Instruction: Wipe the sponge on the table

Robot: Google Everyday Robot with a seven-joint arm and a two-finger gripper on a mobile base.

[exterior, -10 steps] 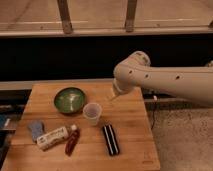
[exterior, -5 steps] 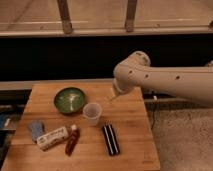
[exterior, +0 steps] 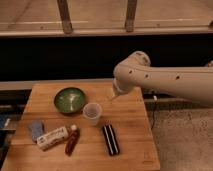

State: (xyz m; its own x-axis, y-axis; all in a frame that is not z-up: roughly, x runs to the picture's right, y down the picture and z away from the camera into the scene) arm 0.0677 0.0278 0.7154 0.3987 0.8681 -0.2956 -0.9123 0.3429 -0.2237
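**Blue-grey sponge at the left edge, my pincer spread and empty**

Blue-grey and soft, the sponge (exterior: pixel 36 130) lies flat near the left edge of the tabletop (exterior: pixel 132 142), toward the front-left corner. My pincer (exterior: pixel 115 96) hangs over the far side of the tabletop, right of the middle and close to the back edge. It points down, fingers released, with nothing between them, well apart from the sponge. My pale arm (exterior: pixel 170 82) reaches in from the right.

Between us stand a clear cup (exterior: pixel 92 113), upright near the centre, and a green bowl (exterior: pixel 69 99) just behind and left of it. A white packet (exterior: pixel 52 138) lies just beside the sponge on its right, slanted. A small red bottle (exterior: pixel 72 141) lies on its side right next to the packet. A black ridged block (exterior: pixel 111 139) rests flat toward the front edge, right of the bottle and apart from it.

The tabletop is light-brown wood in jointed planks. Speckled grey floor (exterior: pixel 185 137) shows to its right. Behind the back edge runs a dark band of wall, with a pale ledge and two metal posts above.
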